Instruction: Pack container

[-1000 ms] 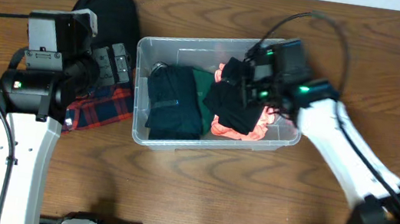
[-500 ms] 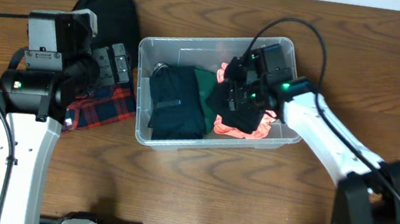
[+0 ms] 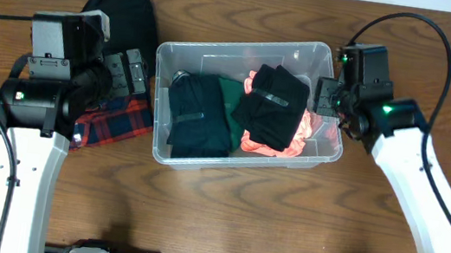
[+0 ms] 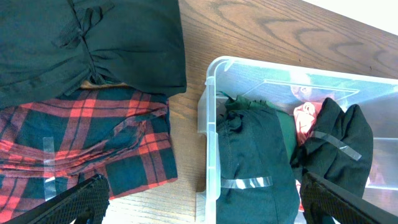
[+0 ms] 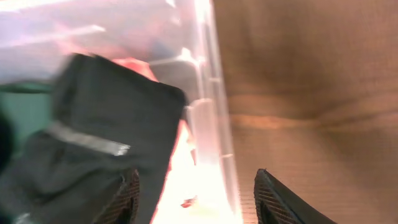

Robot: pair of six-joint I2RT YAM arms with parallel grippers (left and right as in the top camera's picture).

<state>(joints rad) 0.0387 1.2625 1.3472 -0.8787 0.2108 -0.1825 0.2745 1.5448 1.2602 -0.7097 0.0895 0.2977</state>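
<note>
Wood-grain tabletop [image 3: 239, 224] carries everything I can see. The container [image 3: 156, 100], a clear plastic bin, sits at the centre of the tabletop, slightly toward the far edge, with its long side running left to right.

The left arm [image 3: 24, 161] stands at the left of the container and the right arm [image 3: 426, 197] reaches in from the right.

On the tabletop to the left of the container lies a black garment [image 3: 123, 12]. A red plaid garment [image 3: 118, 117] lies nearer to me, partly under it.

Inside the container I read four items:
- a dark folded garment [image 3: 196, 114] with a tape strip, in the left half;
- a black folded garment [image 3: 273, 107], also taped, in the right half;
- an orange garment [image 3: 271, 148] beneath the black one;
- a green garment [image 3: 232, 92] between the two folded pieces.

The left gripper [image 4: 204, 186] hangs over the plaid garment and the container's left wall. Its jaws are spread wide and hold nothing.

The right gripper [image 5: 196, 186] is at the container's right wall, which shows between its fingers. Its jaws are apart and empty.
</note>
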